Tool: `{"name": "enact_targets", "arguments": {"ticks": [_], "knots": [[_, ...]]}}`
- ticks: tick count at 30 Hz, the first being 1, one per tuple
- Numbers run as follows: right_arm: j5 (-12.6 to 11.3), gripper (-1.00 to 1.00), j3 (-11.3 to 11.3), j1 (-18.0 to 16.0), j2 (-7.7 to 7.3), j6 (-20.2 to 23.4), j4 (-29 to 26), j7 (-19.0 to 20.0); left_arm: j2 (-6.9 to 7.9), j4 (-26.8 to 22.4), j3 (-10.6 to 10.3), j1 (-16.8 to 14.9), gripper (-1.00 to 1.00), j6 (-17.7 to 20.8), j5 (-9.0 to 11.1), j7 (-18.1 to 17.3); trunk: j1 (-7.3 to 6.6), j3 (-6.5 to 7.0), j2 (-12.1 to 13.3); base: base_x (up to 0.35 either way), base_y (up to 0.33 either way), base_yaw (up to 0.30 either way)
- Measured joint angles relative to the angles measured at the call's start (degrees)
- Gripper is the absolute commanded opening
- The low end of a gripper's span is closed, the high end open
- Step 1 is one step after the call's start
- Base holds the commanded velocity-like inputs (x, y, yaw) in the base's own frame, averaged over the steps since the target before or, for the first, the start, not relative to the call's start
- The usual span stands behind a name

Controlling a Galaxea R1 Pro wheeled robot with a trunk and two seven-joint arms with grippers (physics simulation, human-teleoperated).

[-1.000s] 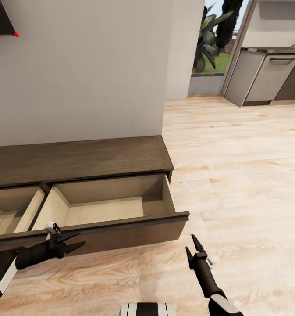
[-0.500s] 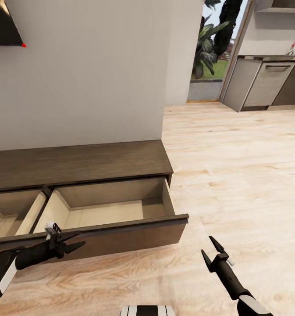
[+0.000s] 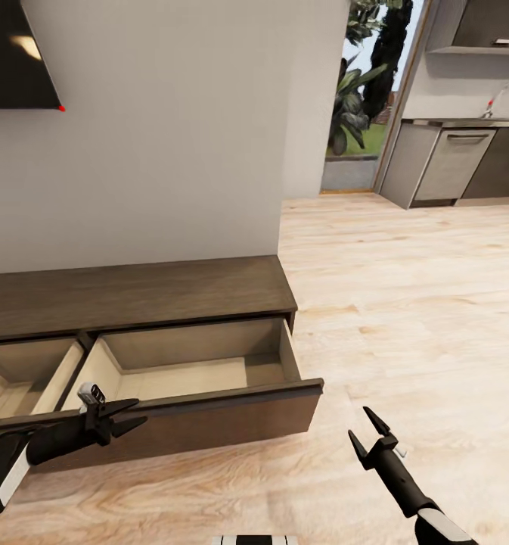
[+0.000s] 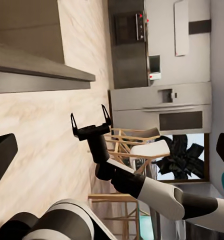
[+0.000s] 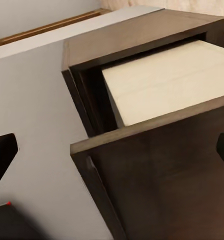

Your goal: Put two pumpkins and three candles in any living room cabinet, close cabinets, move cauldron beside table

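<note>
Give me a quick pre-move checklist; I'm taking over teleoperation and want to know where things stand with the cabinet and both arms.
1. Cabinet drawers open for loading: ok, both are pulled out.
2. Right drawer free of contents: ok, pale interior bare.
3. Left gripper empty: ok, fingers spread, nothing between them.
4. Right gripper empty: ok, open above the floor.
5. Pumpkins and candles located: cannot tell.
6. Cabinets closed: not ok, not yet done.
</note>
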Motion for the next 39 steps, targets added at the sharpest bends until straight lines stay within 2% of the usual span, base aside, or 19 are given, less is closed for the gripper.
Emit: {"name": "enact_targets", "arguments": {"ticks": [4, 9, 15, 21, 31, 35, 36, 39], "knots": [[0.04, 1.0, 0.08, 0.13, -1.03, -0.15, 0.49, 0.6, -0.04, 0.0, -0.05, 0.0, 1.0, 0.0, 0.0, 0.0, -0.1, 0.89, 0.05, 0.0, 0.0, 0.0], [1.2, 1.0, 0.17, 0.25, -2.17, -0.93, 1.57, 5.43, -0.34, -0.17, -0.08, 0.0, 1.0, 0.0, 0.0, 0.0, -0.23, 2.0, 0.12, 0.0, 0.0, 0.0], [1.91, 1.0, 0.18, 0.29, -2.3, -1.1, 2.3, 7.29, -0.35, -0.13, -0.05, 0.0, 1.0, 0.0, 0.0, 0.0, -0.39, 3.33, 0.2, 0.0, 0.0, 0.0], [4.3, 1.0, 0.23, 0.48, -2.29, -1.19, 5.21, 11.69, -0.43, -0.16, -0.06, 0.0, 1.0, -0.02, 0.0, 0.0, -0.54, 4.66, 0.28, 0.0, 0.0, 0.0], [4.83, 1.0, 0.22, 1.14, -2.35, -2.83, 11.29, 12.53, -0.45, -0.14, -0.08, 0.0, 1.0, 0.0, 0.0, 0.0, -0.8, 6.87, 0.42, 0.0, 0.0, 0.0], [5.23, 1.0, 0.25, 1.5, -2.35, -3.27, 12.13, 12.37, -0.62, -0.19, -0.08, 0.0, 1.0, 0.0, -0.02, 0.0, -1.67, 7.59, 2.01, 0.0, 0.0, 0.0], [6.06, 1.0, 0.31, 1.61, -2.29, -5.75, 12.83, 12.35, -0.65, -0.19, -0.08, 0.0, 1.0, -0.02, -0.06, 0.0, -1.89, 7.77, 2.41, 0.0, 0.0, 0.0], [8.11, 1.0, 0.33, 1.64, -2.27, -9.29, 13.11, 12.41, -0.65, -0.19, -0.08, 0.0, 1.0, -0.01, -0.05, 0.0, -2.55, 8.31, 3.62, 0.0, 0.0, 0.0]]}}
